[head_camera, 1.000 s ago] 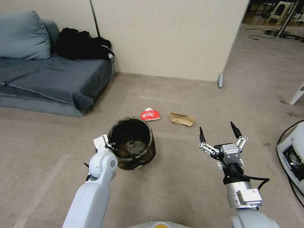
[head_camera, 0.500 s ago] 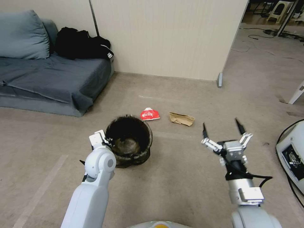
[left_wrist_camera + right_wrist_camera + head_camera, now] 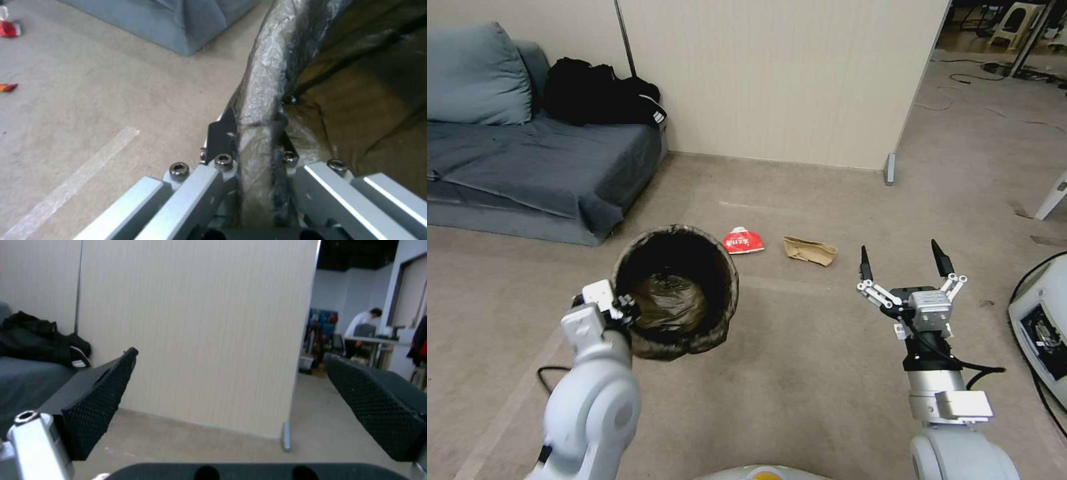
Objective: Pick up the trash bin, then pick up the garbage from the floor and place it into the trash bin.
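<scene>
A grey sofa (image 3: 527, 167) stands along the left side of the room, with a cushion (image 3: 477, 77) at its back and a heap of black clothes (image 3: 604, 93) at its far end against the wall. A beige partition wall (image 3: 780, 80) rises behind the open carpet floor (image 3: 827, 373).

The trash bin (image 3: 677, 290) hangs off the floor in front of the sofa's near corner, tilted so that its mouth faces the head camera, and its dark bag is folded over the rim. The left gripper (image 3: 624, 310) is clamped on the left edge of that rim. In the left wrist view the left gripper (image 3: 251, 133) has one finger outside the bag-covered rim (image 3: 262, 100) and one inside, both pressed against it.

The right gripper (image 3: 904, 260) hovers above the carpet on the robot's right, well apart from the bin, with its two dark fingers spread wide and nothing between them. In the right wrist view the right gripper (image 3: 231, 396) points at the partition wall.

On the floor beyond the bin lie two pieces of garbage: a brown cardboard scrap (image 3: 810, 250) and, just left of it, a red wrapper (image 3: 744, 241) close to the bin's far rim. The left wrist view shows two more small red scraps (image 3: 8, 28) on the carpet.
</scene>
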Available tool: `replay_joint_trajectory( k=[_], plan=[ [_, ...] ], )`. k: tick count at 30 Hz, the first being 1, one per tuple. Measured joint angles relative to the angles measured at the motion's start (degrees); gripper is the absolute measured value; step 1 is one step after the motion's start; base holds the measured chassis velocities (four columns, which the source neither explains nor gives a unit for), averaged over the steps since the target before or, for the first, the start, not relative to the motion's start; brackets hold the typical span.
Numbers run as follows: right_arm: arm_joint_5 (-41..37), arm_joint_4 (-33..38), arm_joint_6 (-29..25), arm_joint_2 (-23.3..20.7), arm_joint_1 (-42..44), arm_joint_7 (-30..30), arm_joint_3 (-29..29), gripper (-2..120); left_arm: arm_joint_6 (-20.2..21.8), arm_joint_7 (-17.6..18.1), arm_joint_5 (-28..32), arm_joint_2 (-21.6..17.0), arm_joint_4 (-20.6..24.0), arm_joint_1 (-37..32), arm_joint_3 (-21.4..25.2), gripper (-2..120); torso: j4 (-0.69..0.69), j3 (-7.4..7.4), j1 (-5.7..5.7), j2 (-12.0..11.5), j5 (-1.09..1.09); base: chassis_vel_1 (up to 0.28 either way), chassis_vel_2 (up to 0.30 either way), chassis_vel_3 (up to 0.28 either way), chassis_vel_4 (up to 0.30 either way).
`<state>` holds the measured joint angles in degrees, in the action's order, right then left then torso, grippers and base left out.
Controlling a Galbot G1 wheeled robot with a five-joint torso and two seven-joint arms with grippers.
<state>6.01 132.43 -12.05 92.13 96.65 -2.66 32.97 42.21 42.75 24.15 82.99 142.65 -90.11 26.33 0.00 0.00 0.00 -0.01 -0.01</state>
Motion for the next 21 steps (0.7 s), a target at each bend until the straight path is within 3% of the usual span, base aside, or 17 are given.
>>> replay_joint_trajectory(
  k=[7, 21],
  plan=[
    [-2.6, -0.7, 2.3, 0.0, 0.1, -0.4, -0.5, 100, -0.9, -0.9, -6.1, 1.9, 1.1, -4.6, -0.3, 0, 0.0, 0.0, 0.0, 0.0, 0.01, 0.0, 0.0, 0.0, 0.0],
    [-2.3, -1.2, 2.8, 0.0, -0.3, -0.8, -0.5, 100, -0.9, -1.1, -5.2, 3.1, 0.8, -4.6, -0.9, 0, 0.0, 0.0, 0.0, 0.0, 0.01, 0.0, 0.0, 0.0, 0.0]
  ],
)
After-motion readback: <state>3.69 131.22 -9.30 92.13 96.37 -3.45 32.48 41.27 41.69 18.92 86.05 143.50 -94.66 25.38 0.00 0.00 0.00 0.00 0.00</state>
